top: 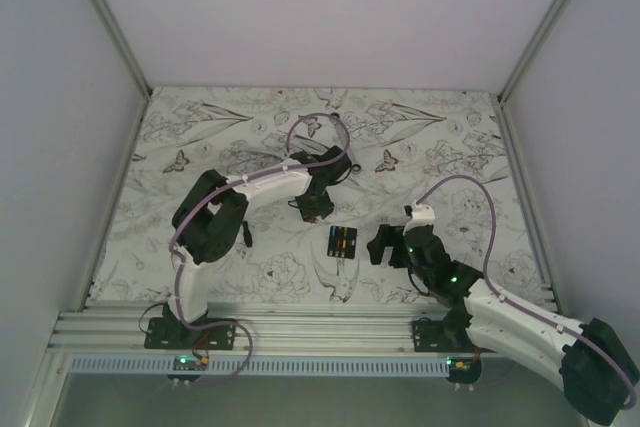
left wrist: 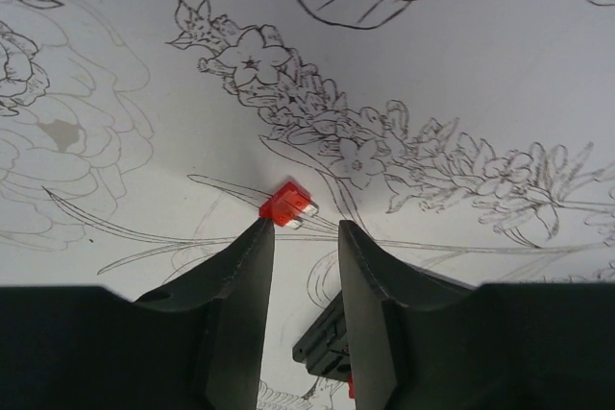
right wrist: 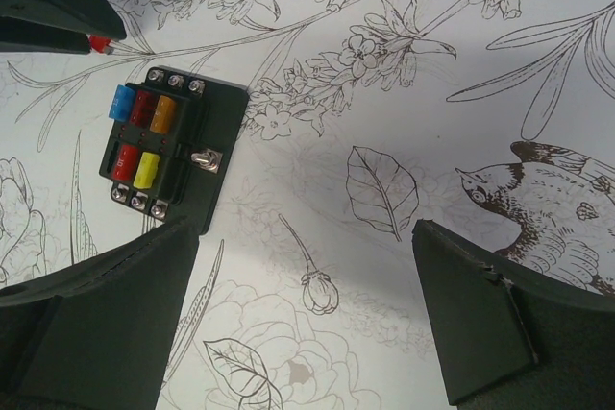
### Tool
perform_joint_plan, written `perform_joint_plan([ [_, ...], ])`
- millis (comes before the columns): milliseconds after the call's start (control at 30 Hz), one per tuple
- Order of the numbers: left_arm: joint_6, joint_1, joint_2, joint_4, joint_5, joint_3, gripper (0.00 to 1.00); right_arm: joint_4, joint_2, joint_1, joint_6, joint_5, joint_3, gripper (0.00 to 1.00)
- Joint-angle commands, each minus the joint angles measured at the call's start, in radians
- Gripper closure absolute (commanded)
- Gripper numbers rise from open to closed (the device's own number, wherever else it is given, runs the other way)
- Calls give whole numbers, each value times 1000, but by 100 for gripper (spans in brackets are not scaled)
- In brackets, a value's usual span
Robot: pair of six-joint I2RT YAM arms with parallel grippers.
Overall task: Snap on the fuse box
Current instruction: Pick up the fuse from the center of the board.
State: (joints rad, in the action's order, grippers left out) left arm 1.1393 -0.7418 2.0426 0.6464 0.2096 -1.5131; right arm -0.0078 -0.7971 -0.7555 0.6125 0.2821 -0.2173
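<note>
Fuse box (left wrist: 322, 345) beside left gripper (left wrist: 304, 228)

The fuse box (right wrist: 181, 146) is matt black plastic; the red fuse (left wrist: 288, 205) glossy, translucent; the tabletop (left wrist: 480, 64) smooth, matt, printed.

- I see a small red fuse (left wrist: 288, 206) lying on the table cover (top: 200, 137).
- That cover is white, printed with line-drawn flowers, butterflies and a bird.

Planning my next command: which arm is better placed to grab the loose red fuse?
Left. The left gripper sits at the red fuse, jaws partly open; the right gripper hangs wide open beside the fuse box.
</note>
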Motion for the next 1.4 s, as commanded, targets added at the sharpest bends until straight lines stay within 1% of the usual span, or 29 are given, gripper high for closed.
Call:
perform_joint_plan([
  [0, 83, -3, 17, 17, 40, 34, 63, 21, 13, 7, -12, 3, 5, 1],
  [233, 83, -1, 24, 10, 46, 35, 61, 25, 7, 7, -13, 0, 4, 1],
  [400, 71, 8, 46, 6, 22, 26, 64, 25, 9, 6, -13, 0, 5, 1],
  [467, 52, 9, 54, 4, 9, 16, 67, 23, 8, 7, -13, 0, 4, 1],
  [567, 16, 5, 56, 7, -12, 7, 68, 23, 8, 7, -13, 0, 4, 1],
  [733, -106, 1, 43, 6, -53, 9, 64, 20, 12, 5, -13, 0, 4, 1],
  [867, -243, 3, 31, 7, -68, 11, 61, 19, 10, 6, -13, 0, 3, 1],
  [1033, -398, 8, 47, 8, -105, -12, 62, 17, 10, 6, -13, -1, 2, 1],
  [1167, -478, 8, 58, 8, -113, -24, 63, 15, 10, 6, -11, 0, 1, 1],
  [1367, -604, 4, 90, 9, -157, -57, 62, 15, 1, 6, -13, 0, -2, 1],
])
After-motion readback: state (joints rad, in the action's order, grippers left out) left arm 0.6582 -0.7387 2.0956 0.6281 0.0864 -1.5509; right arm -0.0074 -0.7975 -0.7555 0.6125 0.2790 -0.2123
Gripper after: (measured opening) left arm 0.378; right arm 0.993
